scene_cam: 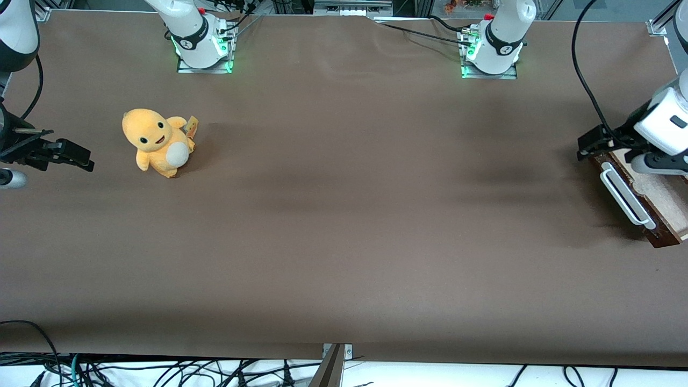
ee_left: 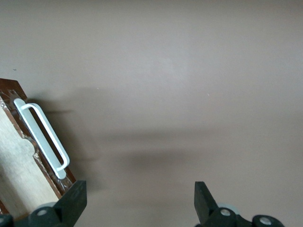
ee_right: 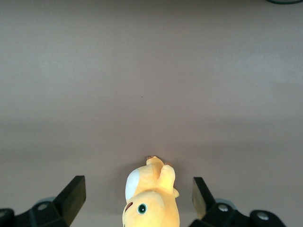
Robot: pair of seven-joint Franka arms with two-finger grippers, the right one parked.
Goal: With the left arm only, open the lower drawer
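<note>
Claw (scene_cam: pixel 591 144) of the big white jointed left arm (scene_cam: pixel 664 126), black and two-fingered, sits at the working arm's end of the brown tabletop (scene_cam: pixel 344 215). Fingers (ee_left: pixel 73 198) are spread wide apart in the wrist view, with only bare tabletop between them; nothing is gripped.

Lower drawer (scene_cam: pixel 653 185), a dark brown wooden front with a pale light-wood inside, lies just beside the claw, slightly nearer the front camera than the claw. Its long white bar handle (scene_cam: pixel 623 194) runs along the dark front, on the side facing the open tabletop. In the front view the claw overlaps the drawer's corner farthest from the camera, at the handle's end; contact cannot be confirmed there. In the wrist view the handle (ee_left: pixel 43 138) stands clear to one side of the nearer finger, not between the fingers. Pale inside of the drawer (ee_left: pixel 19 175) is exposed next to the dark front edge. The drawer runs off the frame edge, so its full extent is not visible.

Yellow-orange plush toy with a white belly (scene_cam: pixel 157 141) lies well apart from the claw, toward the parked arm's end of the tabletop. A black cable (scene_cam: pixel 583 64) trails down to the left arm above the claw.
</note>
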